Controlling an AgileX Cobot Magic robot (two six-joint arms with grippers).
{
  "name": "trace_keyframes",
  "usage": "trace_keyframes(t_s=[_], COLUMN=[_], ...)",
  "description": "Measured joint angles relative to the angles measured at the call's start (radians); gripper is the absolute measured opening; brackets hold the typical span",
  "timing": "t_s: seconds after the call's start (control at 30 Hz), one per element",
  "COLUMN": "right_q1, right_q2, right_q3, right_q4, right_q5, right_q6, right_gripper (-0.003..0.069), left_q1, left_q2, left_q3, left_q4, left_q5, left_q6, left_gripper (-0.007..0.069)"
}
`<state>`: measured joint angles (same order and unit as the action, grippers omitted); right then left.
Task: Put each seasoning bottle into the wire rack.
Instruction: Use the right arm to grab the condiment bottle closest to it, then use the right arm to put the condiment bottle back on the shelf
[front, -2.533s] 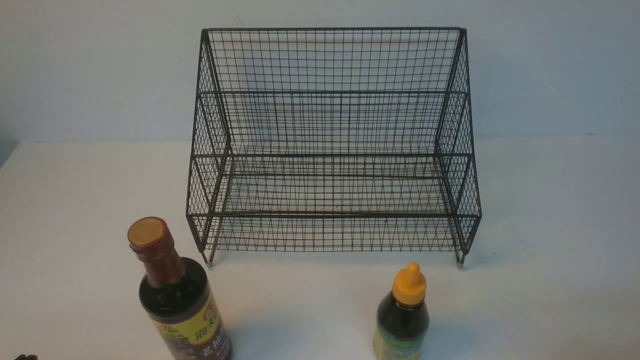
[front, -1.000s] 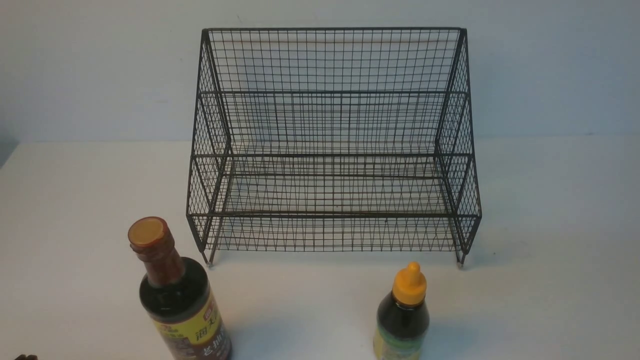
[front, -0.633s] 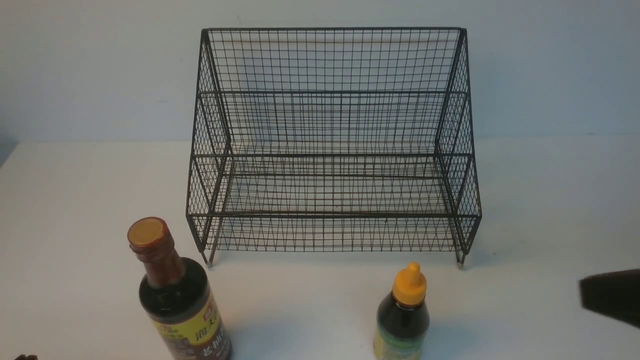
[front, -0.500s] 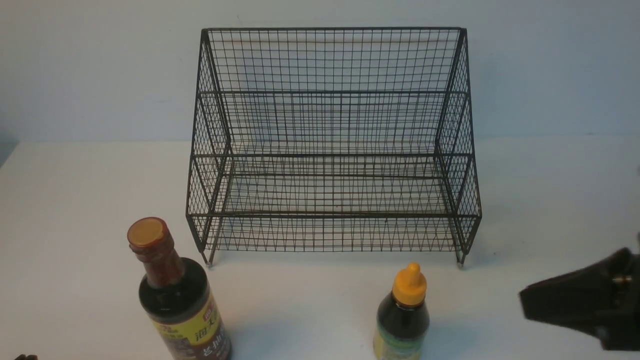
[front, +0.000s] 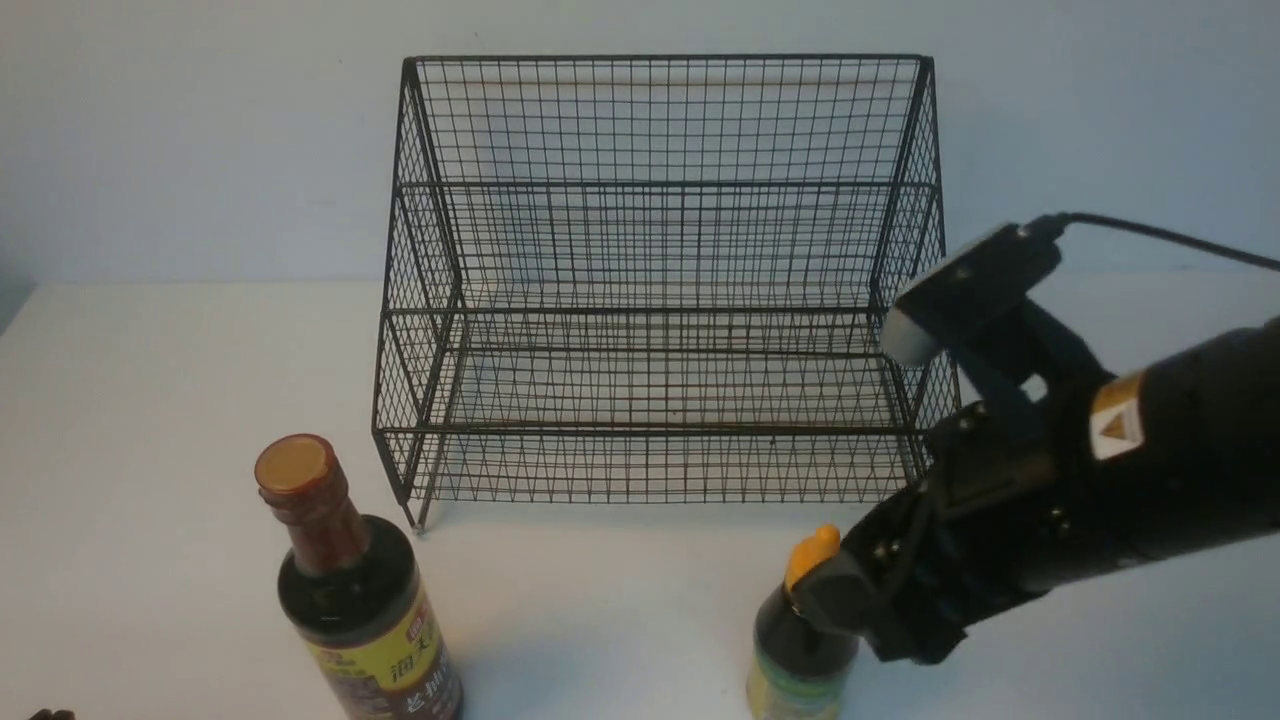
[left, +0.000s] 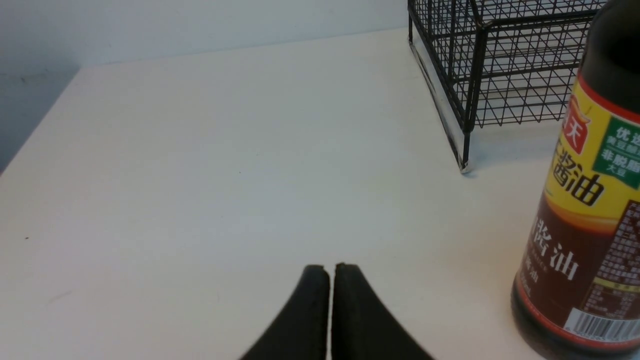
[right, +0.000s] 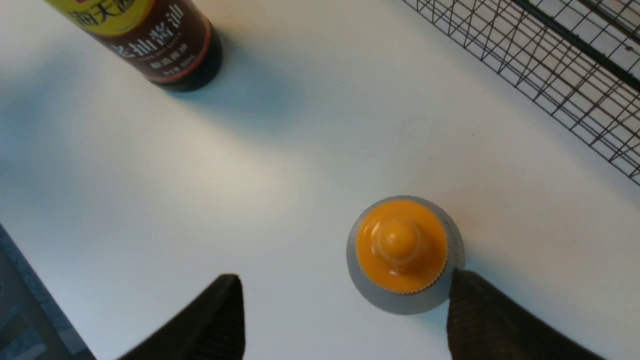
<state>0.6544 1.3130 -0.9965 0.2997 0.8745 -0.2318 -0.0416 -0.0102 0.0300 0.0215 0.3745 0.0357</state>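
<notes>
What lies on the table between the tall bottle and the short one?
Nothing: between the tall bottle and the short bottle the table is bare, seen in the right wrist view.

My right claw stands wide over the short bottle, one finger just beside its cap. Between this bottle and the tall bottle the table lies free. Behind both stands the rack, open from above.

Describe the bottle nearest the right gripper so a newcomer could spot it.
Start at the big black wire rack. In front of its right end stands the shorter bottle, with the open right gripper above it. Unlike the tall flat-capped bottle further left, it has an orange nozzle cap and a green-yellow label.
</notes>
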Motion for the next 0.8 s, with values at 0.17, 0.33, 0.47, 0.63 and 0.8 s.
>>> trace_keyframes(t_s=[0.17, 0.33, 0.47, 0.63, 0.8], right_q1=[0.003, 0.003, 0.003, 0.003, 0.003], right_q2=[0.086, 0.143, 0.148, 0.132, 0.080], right_q3=[-0.002, -0.003, -0.003, -0.030, -0.160], right_q4=[-0.018, -0.019, -0.023, -0.079, -0.158], right_q5=[-0.030, -0.085, -0.093, -0.023, 0.124], right_q6=[0.024, 0.034, 0.059, 0.086, 0.129], right_gripper=[0.0550, 0.0531, 0.0429, 0.0301, 0.0301], left_q1=[0.000, 0.000, 0.000, 0.000, 0.000], left_q2=[0.000, 0.000, 0.000, 0.000, 0.000], left_q3=[0.000, 0.000, 0.000, 0.000, 0.000], left_q4=[0.000, 0.000, 0.000, -0.001, -0.001], left_q5=[0.000, 0.000, 0.000, 0.000, 0.000], left_q6=[0.000, 0.000, 0.000, 0.000, 0.000], left_gripper=[-0.0005, -0.0005, -0.0005, -0.0005, -0.0005])
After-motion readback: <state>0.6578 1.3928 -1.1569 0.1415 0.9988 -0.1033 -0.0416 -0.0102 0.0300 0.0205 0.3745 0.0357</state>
